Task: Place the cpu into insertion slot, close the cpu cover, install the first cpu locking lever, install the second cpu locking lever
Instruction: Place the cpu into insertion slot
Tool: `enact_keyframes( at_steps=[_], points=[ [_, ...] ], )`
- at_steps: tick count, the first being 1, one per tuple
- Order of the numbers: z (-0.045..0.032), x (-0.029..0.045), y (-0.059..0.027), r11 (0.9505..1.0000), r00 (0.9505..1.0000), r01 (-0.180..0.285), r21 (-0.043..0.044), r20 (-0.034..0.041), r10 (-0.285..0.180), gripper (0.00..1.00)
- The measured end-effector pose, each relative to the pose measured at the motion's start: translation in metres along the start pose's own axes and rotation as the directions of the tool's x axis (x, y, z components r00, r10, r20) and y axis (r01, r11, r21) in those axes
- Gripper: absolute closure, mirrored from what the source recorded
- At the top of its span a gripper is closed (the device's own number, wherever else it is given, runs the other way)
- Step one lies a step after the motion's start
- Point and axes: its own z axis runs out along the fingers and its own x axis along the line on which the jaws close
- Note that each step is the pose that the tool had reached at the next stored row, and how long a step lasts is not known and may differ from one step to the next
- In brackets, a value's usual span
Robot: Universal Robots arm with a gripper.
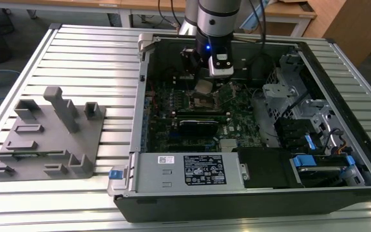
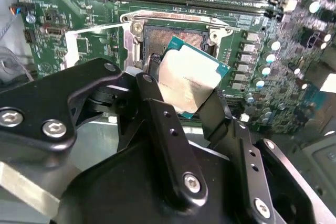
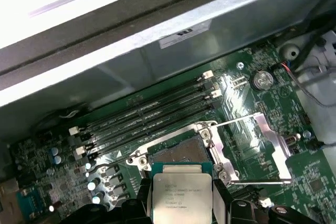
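- Black gripper (image 2: pixel 185 90) fingers pinch the cpu (image 2: pixel 191 77) by opposite edges, holding it tilted just above the insertion slot (image 2: pixel 173 38).
- Beside the slot, the cpu cover (image 3: pixel 273 148) lies swung open.
- My judgement for seating it well: level the cpu, match its corners to the slot, use no force.
- Print on the cpu's top is too small to read.

Exterior view: set high and off the arm, it looks down at a slant on the slatted table (image 1: pixel 76 53) and takes in the whole open computer case (image 1: pixel 135 125) from well back.
Second wrist view: rides close behind the gripper (image 2: pixel 184 92) and looks along its fingers (image 2: pixel 157 114) to the held cpu (image 2: pixel 191 72), with the insertion slot (image 2: pixel 173 38) near beyond.
First wrist view: sits low over the board and faces past the cpu and slot to the case wall (image 3: pixel 157 51).
Shared: both wrist views cover the cpu, the slot and the memory slots (image 3: pixel 147 114). The exterior view holds the same patch, far smaller.
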Motion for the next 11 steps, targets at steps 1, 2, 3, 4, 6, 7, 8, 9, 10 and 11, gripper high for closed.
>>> enact_keyframes(
  at_steps=[1, 2, 3, 4, 6, 7, 8, 9, 10, 11],
  points=[
    [0.0002, 0.0000, 0.0000, 0.9998, 0.9998, -0.018, 0.0002, 0.0012, 0.018, 0.46],
    [0.0003, 0.0000, 0.0000, 0.9994, 0.9994, -0.035, 0.0004, 0.0025, 0.035, 0.46],
    [0.0005, 0.0000, 0.0000, 0.9986, 0.9986, -0.053, 0.0007, 0.0037, 0.053, 0.46],
    [0.0006, 0.0000, 0.0000, 0.9975, 0.9974, -0.071, 0.0009, 0.0049, 0.071, 0.46],
    [0.0010, 0.0000, -0.0001, 0.9941, 0.9941, -0.108, 0.0011, 0.0075, 0.108, 0.46],
    [0.0011, 0.0000, -0.0001, 0.9921, 0.9920, -0.126, 0.0013, 0.0088, 0.126, 0.46],
    [0.0013, 0.0000, -0.0001, 0.9896, 0.9896, -0.144, 0.0014, 0.0100, 0.143, 0.46],
    [0.0014, 0.0000, -0.0001, 0.9869, 0.9869, -0.161, 0.0015, 0.0113, 0.161, 0.46],
    [0.0016, 0.0000, -0.0001, 0.9839, 0.9838, -0.179, 0.0015, 0.0125, 0.179, 0.46],
    [0.0017, 0.0000, -0.0001, 0.9806, 0.9805, -0.196, 0.0016, 0.0138, 0.196, 0.46]
  ],
)
